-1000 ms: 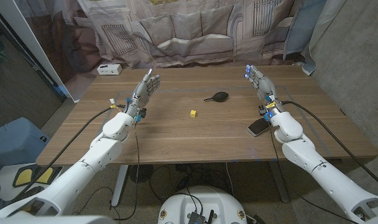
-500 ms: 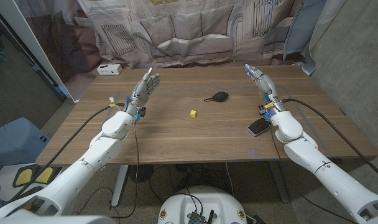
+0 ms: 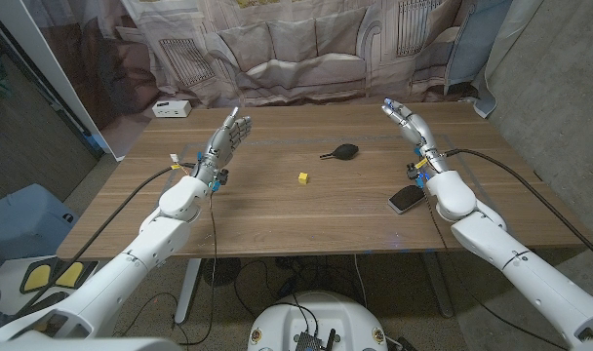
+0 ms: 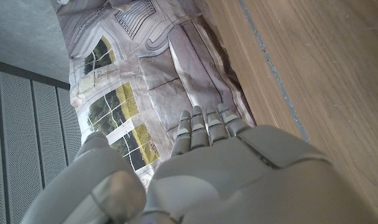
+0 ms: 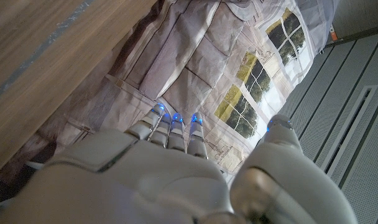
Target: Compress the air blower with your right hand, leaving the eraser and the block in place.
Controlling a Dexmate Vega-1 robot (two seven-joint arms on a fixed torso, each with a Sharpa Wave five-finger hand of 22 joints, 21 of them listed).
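Observation:
A small black air blower (image 3: 342, 151) lies on the wooden table (image 3: 277, 214) toward the far middle, its nozzle pointing left. A tiny yellow block (image 3: 302, 177) sits nearer, left of the blower. A dark eraser (image 3: 406, 199) lies by my right forearm near the table's right side. My right hand (image 3: 409, 124) is raised to the right of the blower, fingers straight and close together, holding nothing; its palm shows in the right wrist view (image 5: 176, 174). My left hand (image 3: 226, 141) stands upright over the left side, fingers close together and empty, also seen from the palm side.
A white box (image 3: 171, 108) sits at the table's far left corner. A printed cloth backdrop (image 3: 306, 49) hangs behind the table. Cables run along both forearms.
My right hand has shifted slightly left and its fingers have leaned toward the blower. The left hand and the objects have not moved.

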